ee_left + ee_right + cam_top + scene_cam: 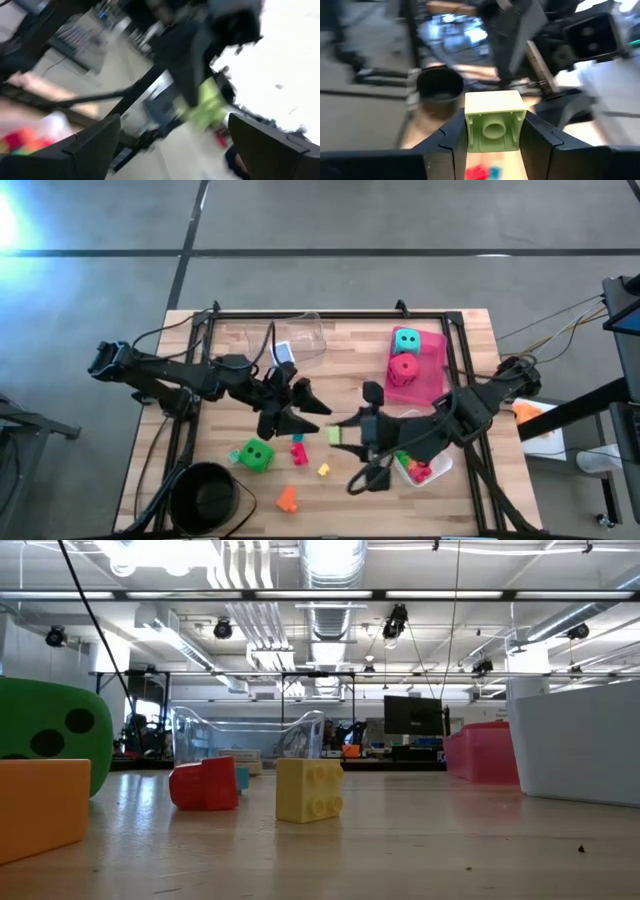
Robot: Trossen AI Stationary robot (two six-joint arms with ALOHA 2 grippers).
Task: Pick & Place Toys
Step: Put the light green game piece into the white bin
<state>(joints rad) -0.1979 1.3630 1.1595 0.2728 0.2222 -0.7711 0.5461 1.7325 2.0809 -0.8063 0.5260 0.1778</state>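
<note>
My right gripper [495, 137] is shut on a light green brick [495, 127] above the middle of the table [470, 330]. My left gripper [312, 411] faces it from the left, open, with its fingers [95, 145] a little short of the same brick [207, 102]. On the wood lie a green die [254, 454], a red and teal brick [298, 450], a yellow brick [323, 470] and an orange brick [287, 498]. A teal die [405, 340] and a red die [404, 368] sit in the pink tray [432, 380]. A blue box [284, 352] lies by the clear tray [308, 332]. My right gripper pinches the light green brick by two opposite side walls [469, 130] between its two fingers. The fingers come from the table's right, slanting a little downward. The brick is lifted clear of the table, and its hollow underside [494, 131] faces the wrist camera.
A black bowl [205, 495] stands at the near left corner. A white tray [440, 468] with several small bricks sits under my right arm. Black frame rails [300, 313] border the far and side edges. In the low view the yellow brick [308, 790] and red brick [205, 785] stand mid-table.
</note>
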